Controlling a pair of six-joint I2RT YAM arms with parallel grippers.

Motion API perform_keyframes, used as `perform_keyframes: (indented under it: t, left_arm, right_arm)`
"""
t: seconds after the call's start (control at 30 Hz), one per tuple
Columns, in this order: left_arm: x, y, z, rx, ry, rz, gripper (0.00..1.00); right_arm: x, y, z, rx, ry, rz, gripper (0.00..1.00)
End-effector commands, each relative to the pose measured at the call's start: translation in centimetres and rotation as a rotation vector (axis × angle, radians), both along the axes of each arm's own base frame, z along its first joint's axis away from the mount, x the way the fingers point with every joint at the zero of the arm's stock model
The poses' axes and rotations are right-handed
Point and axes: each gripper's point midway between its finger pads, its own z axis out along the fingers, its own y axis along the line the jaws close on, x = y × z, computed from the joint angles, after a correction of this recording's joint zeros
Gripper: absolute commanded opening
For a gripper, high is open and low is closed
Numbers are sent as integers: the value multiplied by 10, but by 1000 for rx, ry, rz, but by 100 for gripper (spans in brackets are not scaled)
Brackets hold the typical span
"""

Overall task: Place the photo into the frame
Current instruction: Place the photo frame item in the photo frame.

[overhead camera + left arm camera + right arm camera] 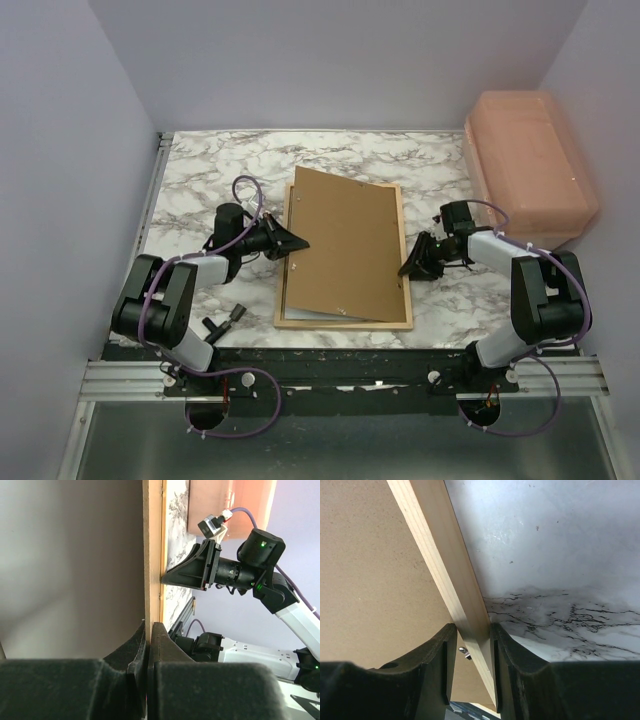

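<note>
The frame [340, 324] lies flat, with the brown board [345, 250] crooked on top. We cannot see the photo; maybe it is underneath. The right gripper [408, 268] pinches the frame's right side. The left gripper [298, 243], jaws pressed together, is at the board's left edge. We think the board needs straightening.

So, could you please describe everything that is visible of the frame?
The frame is a large rectangle of thin, light-coloured wooden rails, lying near the middle of the marble table. A brown board lies askew on it and hides most of the inside, with one corner passing over the far rail. The right gripper clamps its right rail. A pale strip, likely the pane, can be seen under the board's near edge.
</note>
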Motion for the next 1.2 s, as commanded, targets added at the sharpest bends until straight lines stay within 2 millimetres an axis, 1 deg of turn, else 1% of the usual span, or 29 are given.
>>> perform_keyframes:
  t: [0.0, 0.2, 0.27, 0.33, 0.4, 0.5, 0.63, 0.67, 0.87, 0.97, 1.1, 1.17]
  left_arm:
    - [-1, -15, 7, -21, -44, -67, 0]
    - [-5, -14, -5, 20, -26, -77, 0]
    - [-6, -13, -10, 49, -12, -78, 10]
    - [-6, -10, -17, 90, 4, -79, 29]
    - [-6, -8, -22, 141, 14, -81, 43]
    - [-6, -3, -32, 244, 41, -89, 57]
    - [-6, 7, -47, 397, 89, -95, 61]
    - [-4, 9, -48, 431, 87, -93, 63]
    - [-6, 20, -59, 625, 112, -105, 71]
    - [-8, 29, -66, 745, 122, -102, 77]
    - [-8, 40, -66, 905, 109, -89, 84]
    - [-8, 45, -63, 976, 93, -86, 85]
  right_arm:
    - [-9, 13, -3, 71, 29, 14, 39]
    - [-9, 12, -3, 66, 27, 15, 38]
    - [-10, 11, -4, 63, 27, 14, 39]
    - [-10, 11, -4, 57, 24, 17, 38]
    - [-11, 9, -6, 49, 27, 18, 38]
    - [-11, 8, -7, 42, 28, 20, 39]
    - [-11, 8, -6, 39, 24, 21, 39]
    - [-10, 8, -6, 38, 22, 20, 39]
    - [-9, 6, -6, 28, 16, 24, 39]
    - [-9, 6, -6, 24, 17, 24, 39]
    - [-9, 5, -5, 20, 13, 21, 40]
    - [-8, 5, -5, 18, 7, 20, 40]
